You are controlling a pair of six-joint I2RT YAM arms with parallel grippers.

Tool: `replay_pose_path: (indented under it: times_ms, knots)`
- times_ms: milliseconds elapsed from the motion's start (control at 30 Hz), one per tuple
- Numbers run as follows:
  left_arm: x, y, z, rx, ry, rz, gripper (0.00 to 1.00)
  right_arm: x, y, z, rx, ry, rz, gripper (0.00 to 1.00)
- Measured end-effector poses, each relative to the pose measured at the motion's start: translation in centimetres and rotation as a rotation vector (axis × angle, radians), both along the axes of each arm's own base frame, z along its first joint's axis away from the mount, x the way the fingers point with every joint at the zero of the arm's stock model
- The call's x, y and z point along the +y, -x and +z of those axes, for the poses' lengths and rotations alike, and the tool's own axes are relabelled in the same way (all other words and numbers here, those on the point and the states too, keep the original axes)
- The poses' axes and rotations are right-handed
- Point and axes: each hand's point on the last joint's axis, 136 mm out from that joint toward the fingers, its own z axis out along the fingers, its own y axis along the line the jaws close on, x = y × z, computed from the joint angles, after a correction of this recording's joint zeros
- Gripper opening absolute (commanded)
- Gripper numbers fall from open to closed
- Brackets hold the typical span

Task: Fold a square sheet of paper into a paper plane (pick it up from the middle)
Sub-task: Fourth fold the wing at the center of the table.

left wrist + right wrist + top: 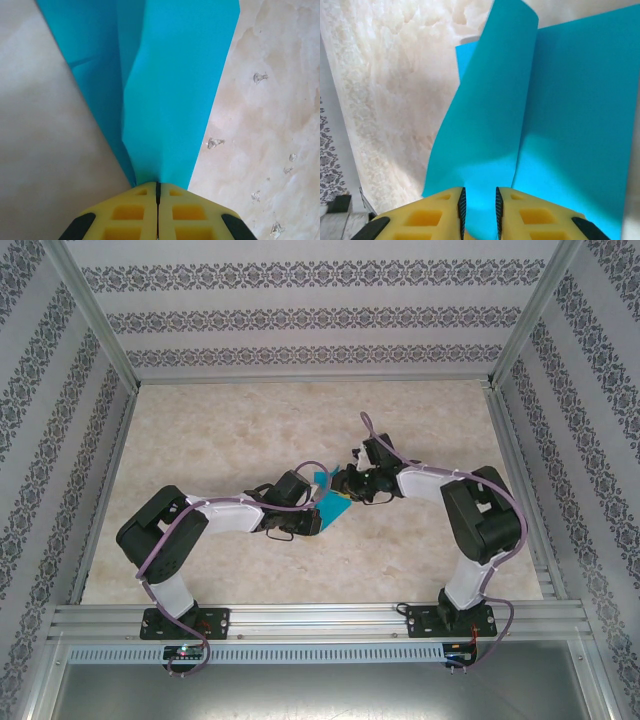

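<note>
Left wrist: left gripper (158, 186) pinches the square sheet of paper (170, 100). Jaws of the right gripper (479, 195) stand slightly apart around it.

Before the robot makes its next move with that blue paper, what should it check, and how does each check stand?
1. Grip: left gripper shut on paper: ok.
2. Free side: right gripper slightly open, paper in its gap: ok.
3. Folds: paper creased into layers: ok.
4. Damage: no tears where visible: ok.
5. Clearance: paper lifted off table: cannot tell.
</note>
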Motion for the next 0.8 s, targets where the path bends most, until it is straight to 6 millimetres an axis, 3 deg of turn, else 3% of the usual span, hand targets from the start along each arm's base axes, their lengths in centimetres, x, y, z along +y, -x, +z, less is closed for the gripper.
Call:
replay_pose_path:
  times_ms: [200,367,533,800]
  knots:
    - [0.0,0.0,0.0,-0.002,-0.001,-0.004,0.08,-0.2,1.3,-0.2,0.017,0.002,0.002,0.17]
    - [0.0,0.0,0.0,-0.006,-0.003,-0.011,0.09,1.6,2.1,-0.5,0.034,-0.008,0.039,0.13]
    - [-0.1,0.0,0.0,-0.010,-0.005,-0.020,0.09,3.1,1.4,-1.5,0.059,-0.028,0.054,0.12]
    - [-0.1,0.0,0.0,-0.011,-0.004,-0.024,0.09,4.0,0.2,-2.3,0.073,-0.049,0.035,0.12]
